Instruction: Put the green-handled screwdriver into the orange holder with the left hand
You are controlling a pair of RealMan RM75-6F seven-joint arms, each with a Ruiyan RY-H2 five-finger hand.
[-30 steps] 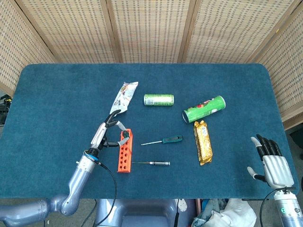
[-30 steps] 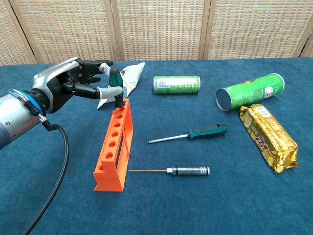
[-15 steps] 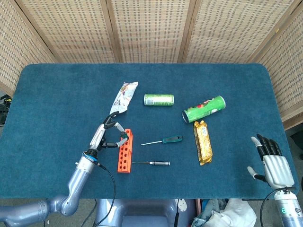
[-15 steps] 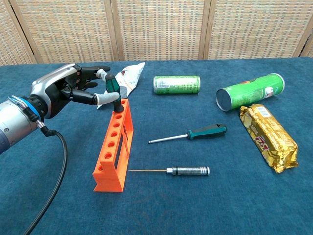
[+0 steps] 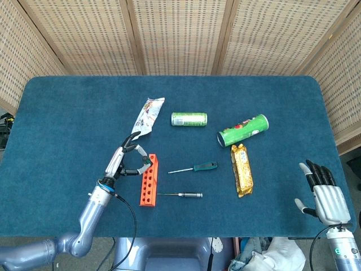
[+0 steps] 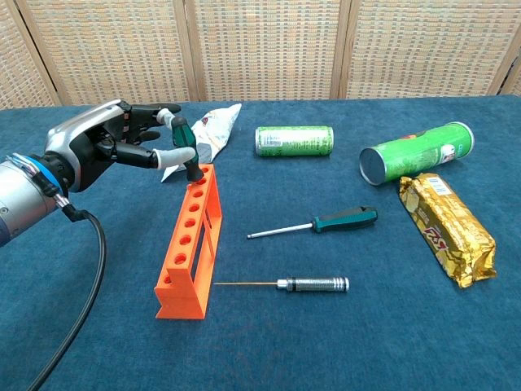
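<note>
The orange holder (image 6: pixel 189 244) (image 5: pixel 149 180) lies on the blue table, its row of holes running away from me. A green-handled screwdriver (image 6: pixel 186 142) (image 5: pixel 144 160) stands in the second-farthest hole, leaning left toward my left hand (image 6: pixel 102 147) (image 5: pixel 121 161). That hand pinches the handle between thumb and a fingertip, with the other fingers spread. A second green-handled screwdriver (image 6: pixel 346 218) (image 5: pixel 204 166) lies flat to the right of the holder. My right hand (image 5: pixel 326 195) hovers at the table's near right edge, fingers apart and empty.
A metal-handled screwdriver (image 6: pixel 313 283) lies by the holder's near end. A white snack bag (image 6: pixel 213 126), a green can (image 6: pixel 294 140), a green tube (image 6: pixel 417 152) and a gold bar (image 6: pixel 446 228) lie farther back and right. A black cable (image 6: pixel 85 277) hangs from my left wrist.
My left hand has drifted a little to the left, and the screwdriver's handle has tipped left with it while its tip stays in the holder's second-farthest hole. The right hand has not moved.
</note>
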